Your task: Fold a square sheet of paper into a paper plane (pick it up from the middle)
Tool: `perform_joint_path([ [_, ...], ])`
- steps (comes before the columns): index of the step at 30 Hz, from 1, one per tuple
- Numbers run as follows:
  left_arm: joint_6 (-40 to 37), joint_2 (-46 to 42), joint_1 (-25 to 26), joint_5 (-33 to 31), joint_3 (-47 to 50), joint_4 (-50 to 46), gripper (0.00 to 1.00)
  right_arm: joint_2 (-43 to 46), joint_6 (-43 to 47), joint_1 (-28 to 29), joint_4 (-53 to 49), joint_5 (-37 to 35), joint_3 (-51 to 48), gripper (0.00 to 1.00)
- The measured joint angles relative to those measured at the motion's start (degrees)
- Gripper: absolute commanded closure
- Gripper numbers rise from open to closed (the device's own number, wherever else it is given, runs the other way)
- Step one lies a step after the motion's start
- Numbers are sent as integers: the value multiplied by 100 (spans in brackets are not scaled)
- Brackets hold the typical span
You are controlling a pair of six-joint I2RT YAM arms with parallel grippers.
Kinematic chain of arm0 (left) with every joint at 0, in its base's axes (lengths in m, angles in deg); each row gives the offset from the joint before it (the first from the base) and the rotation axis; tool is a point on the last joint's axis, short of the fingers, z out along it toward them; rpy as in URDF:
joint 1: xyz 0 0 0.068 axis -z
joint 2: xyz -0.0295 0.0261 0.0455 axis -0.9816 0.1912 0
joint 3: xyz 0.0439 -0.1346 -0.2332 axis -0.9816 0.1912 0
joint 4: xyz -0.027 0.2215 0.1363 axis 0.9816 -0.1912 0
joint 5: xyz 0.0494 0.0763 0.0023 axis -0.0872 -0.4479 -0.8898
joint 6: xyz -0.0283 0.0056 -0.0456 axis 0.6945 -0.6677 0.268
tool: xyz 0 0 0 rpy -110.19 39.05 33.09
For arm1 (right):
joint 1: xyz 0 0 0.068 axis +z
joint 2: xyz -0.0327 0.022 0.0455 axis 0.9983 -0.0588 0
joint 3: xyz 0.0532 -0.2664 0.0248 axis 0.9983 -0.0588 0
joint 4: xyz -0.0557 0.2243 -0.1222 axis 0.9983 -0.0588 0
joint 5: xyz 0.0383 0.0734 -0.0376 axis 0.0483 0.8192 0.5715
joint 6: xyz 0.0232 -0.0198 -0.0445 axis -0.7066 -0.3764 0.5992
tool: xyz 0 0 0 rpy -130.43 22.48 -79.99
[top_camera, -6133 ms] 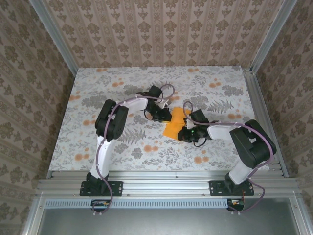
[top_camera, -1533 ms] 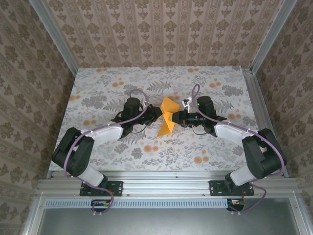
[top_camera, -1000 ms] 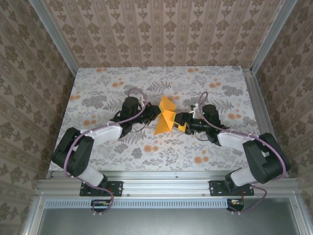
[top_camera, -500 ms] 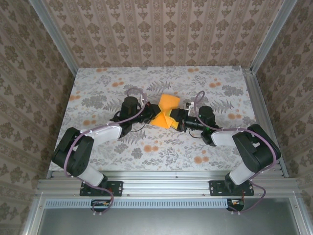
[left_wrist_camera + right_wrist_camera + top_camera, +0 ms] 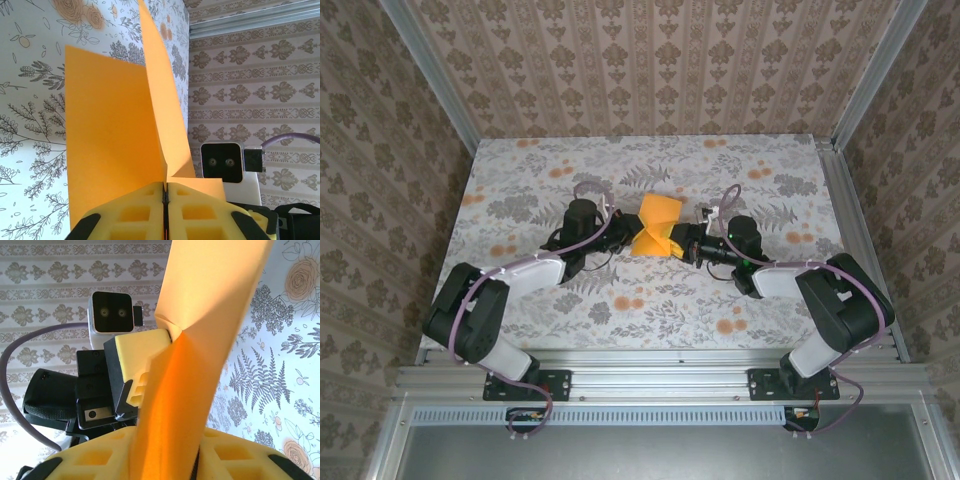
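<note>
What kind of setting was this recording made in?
Probably a purpose-built robot test booth: aluminium frame rails run along the near edge, and wallpapered walls close in a floral-covered table.

Right wrist view: square sheet of paper (image 5: 215, 305) hides finger gap of right tool (image 5: 167, 462); sheet top cropped.

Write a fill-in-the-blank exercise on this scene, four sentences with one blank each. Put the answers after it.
1. The paper is plain ___ in colour.
2. The left gripper is ___ on it.
3. From above, the paper sits ___ the left gripper and the right gripper.
4. The right gripper's fingers are ___ in colour.

Missing words: orange; shut; between; yellow.
</note>
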Motion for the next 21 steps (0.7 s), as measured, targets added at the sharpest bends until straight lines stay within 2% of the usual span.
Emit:
perform_joint_path([
  [5,-33,0,-20,11,4,-4,80,2,22,0,-35,4,0,80],
  [11,-144,-4,-61,31,4,-136,60,275,396,-90,-745,9,28,88],
  [14,-258,-94,-127,52,4,-385,51,651,1119,-166,-2041,-57,273,90],
  [17,-481,-330,-216,68,-7,-787,44,1115,2240,-188,-3971,-452,885,90],
  [21,-833,-616,-332,92,-162,-1381,39,1493,3797,-186,-6339,-1582,1886,92],
])
